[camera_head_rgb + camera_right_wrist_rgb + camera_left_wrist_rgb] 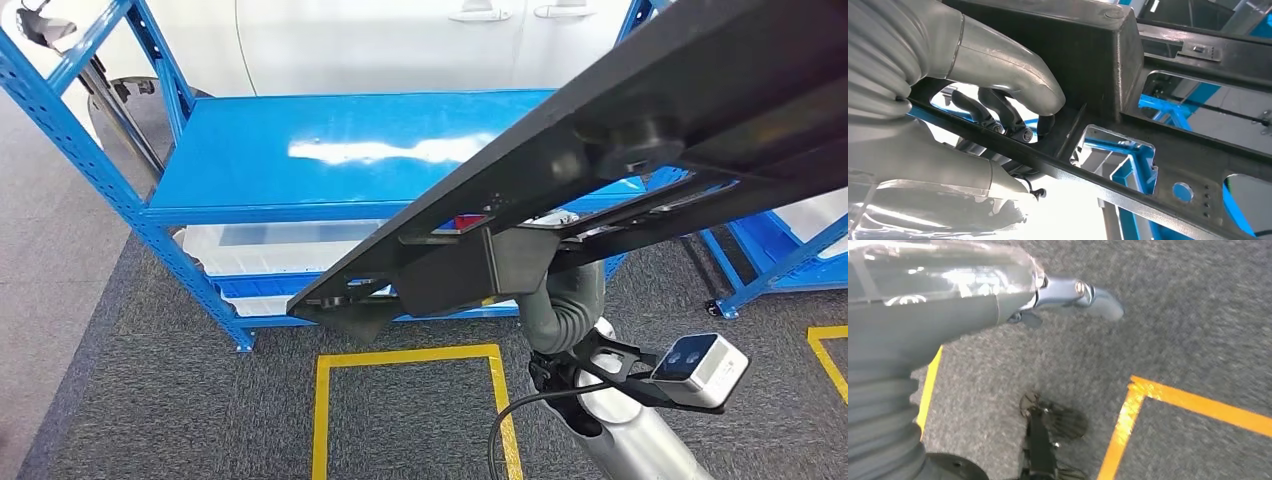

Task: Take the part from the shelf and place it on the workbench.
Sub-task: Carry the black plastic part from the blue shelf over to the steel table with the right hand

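The part [620, 140] is a long black metal frame with cut-outs, and it slants across the head view from lower left to upper right, in front of the blue shelf [330, 150]. My right hand [998, 100] grips it: the grey thumb and dark fingers wrap one of the frame's [1108, 60] bars. In the head view the frame hides most of that hand, and its ribbed wrist [568, 305] rises to the frame from below. My left hand [998, 295] hangs over grey carpet with its thumb [1093, 295] stretched out and nothing in it.
The shelf's top board is bare, with white bins [270, 245] on the lower level. A second blue rack [780, 250] stands at the right, and a white car [400, 40] behind. Yellow tape [410, 355] marks a square on the carpet before the shelf.
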